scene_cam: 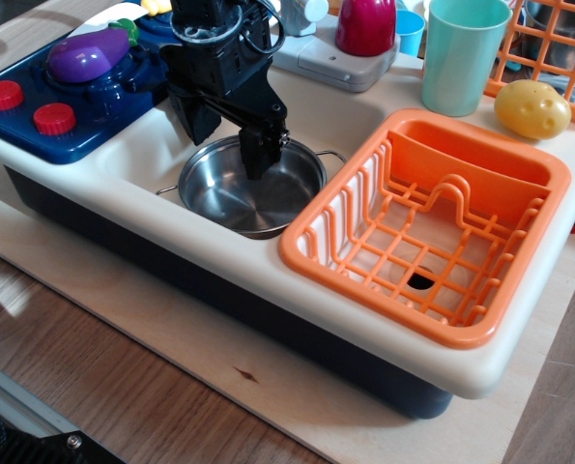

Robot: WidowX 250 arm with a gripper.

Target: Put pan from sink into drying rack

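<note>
On the wooden counter [123,367] the cream sink [142,155] holds the steel pan [239,198], left of the bare orange drying rack [432,232], with teal cup [461,58] and potato [531,108] beyond, while the black claw [227,140], spread wide, straddles the pan's far rim.

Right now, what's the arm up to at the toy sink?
The gripper is open and down at the far rim of the pan, one finger inside the rim and one outside, not closed on it. The pan sits in the sink. The drying rack beside it holds nothing.
</note>
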